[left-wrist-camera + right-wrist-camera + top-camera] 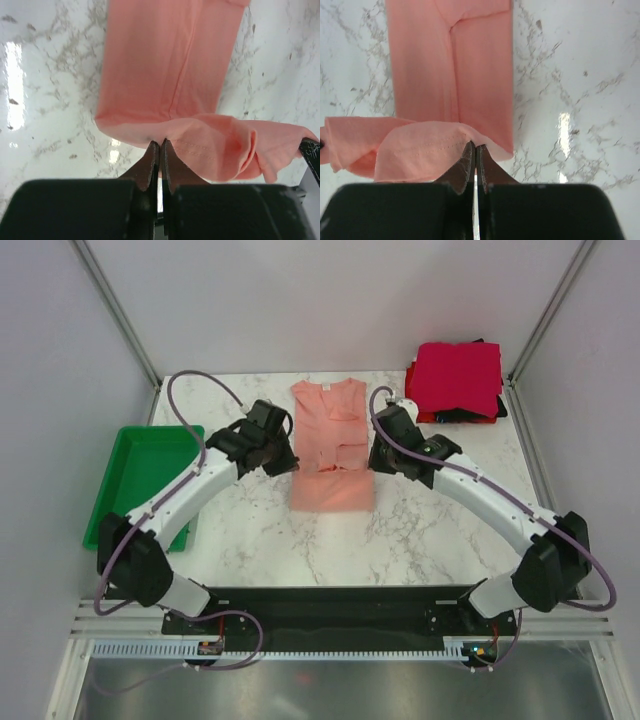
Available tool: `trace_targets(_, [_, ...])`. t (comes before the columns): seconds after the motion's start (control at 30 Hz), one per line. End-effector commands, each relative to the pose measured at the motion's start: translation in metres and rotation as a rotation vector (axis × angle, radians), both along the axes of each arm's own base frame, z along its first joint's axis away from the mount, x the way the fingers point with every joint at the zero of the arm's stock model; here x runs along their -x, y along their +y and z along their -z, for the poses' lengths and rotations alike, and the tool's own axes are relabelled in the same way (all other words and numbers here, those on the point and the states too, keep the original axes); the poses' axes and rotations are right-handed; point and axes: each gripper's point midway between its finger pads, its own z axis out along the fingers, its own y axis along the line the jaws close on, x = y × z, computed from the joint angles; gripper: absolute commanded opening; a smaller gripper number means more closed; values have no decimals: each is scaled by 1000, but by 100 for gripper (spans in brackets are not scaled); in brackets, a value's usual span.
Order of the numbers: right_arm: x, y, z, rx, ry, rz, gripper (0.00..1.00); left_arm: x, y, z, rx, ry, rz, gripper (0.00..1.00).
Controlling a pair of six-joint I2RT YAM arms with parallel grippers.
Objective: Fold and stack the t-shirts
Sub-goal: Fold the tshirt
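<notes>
The salmon-pink t-shirt (332, 490) lies in the middle of the counter (450, 530), its long axis running straight away from us. Our left gripper (160, 146) and right gripper (474, 147) are each clenched on a stitched edge of it, one at either side and equally near, so we judge the fold must travel along that axis.

White arms (190, 495), blk joints (548, 565), purple cables (182, 376) — left hand (160, 150), right hand (474, 150) blk
</notes>
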Motion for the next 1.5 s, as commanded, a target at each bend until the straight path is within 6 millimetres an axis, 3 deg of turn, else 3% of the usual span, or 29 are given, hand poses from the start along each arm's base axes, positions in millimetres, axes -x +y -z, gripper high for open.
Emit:
trace_targets(0.0, [-35,-7,-7,42,-34,-30,0,-36,4,-13,-39,-60,45,2])
trace_targets(0.03, [-44,-6,-10,31,-46,-27,0,-45,6,0,-55,-28,38,2])
trace_targets(0.07, [-52,-8,2,36,-19,-22,0,-50,7,4,-59,-19,37,2])
trace_targets(0.4, [-104,0,46,36,30,-48,0,-108,-1,44,-94,34,69,2])
trace_targets(0.53, [-123,3,57,33,35,-54,0,-121,4,64,-112,63,59,2])
trace_targets(0.73, [-151,-4,91,27,75,-47,0,-138,11,97,-115,111,65,2])
trace_targets(0.77, [-153,-2,96,21,86,-56,0,-142,10,101,-104,117,75,5])
trace_targets(0.8, [-162,-1,92,13,71,-52,0,-147,6,109,-72,132,112,19])
trace_targets(0.87, [-170,0,104,6,102,-57,38,-155,1,110,-31,136,147,50])
trace_targets(0.9, [-186,2,87,-6,63,-53,53,-165,-4,96,1,112,160,63])
trace_targets(0.93, [-188,-3,98,17,107,-40,65,-171,0,98,4,120,151,69])
trace_targets(0.97, [-194,-4,92,22,104,-34,66,-177,1,92,6,111,148,72])
trace_targets(1.0, [-207,-2,69,12,58,-29,67,-191,0,67,17,59,148,73])
trace_targets(1.1, [-204,-3,48,-4,45,-24,68,-198,8,39,10,44,136,73])
trace_targets(1.13, [-198,-1,26,-28,11,-24,68,-195,10,34,6,41,135,73])
trace_targets(1.17, [-193,0,19,-39,-1,-30,68,-191,12,19,8,17,132,73])
trace_targets(1.2, [-180,0,30,-34,24,-36,68,-182,15,27,-3,46,127,73])
trace_targets(1.23, [-171,9,10,-53,-20,-56,68,-175,17,27,-2,56,125,72])
trace_targets(1.3, [-148,18,15,-59,-11,-86,67,-151,21,29,-4,90,134,70])
trace_targets(1.33, [-134,33,19,-59,2,-122,66,-142,23,27,-6,91,136,70])
trace_targets(1.37, [-125,40,24,-58,15,-142,66,-124,29,45,-20,146,138,68])
trace_targets(1.4, [-113,45,39,-44,48,-161,66,-113,30,30,-15,115,146,68])
trace_targets(1.43, [-100,57,47,-33,65,-191,65,-103,33,30,-15,117,146,68])
trace_targets(1.47, [-94,63,53,-33,75,-202,65,-85,38,47,-23,156,149,67])
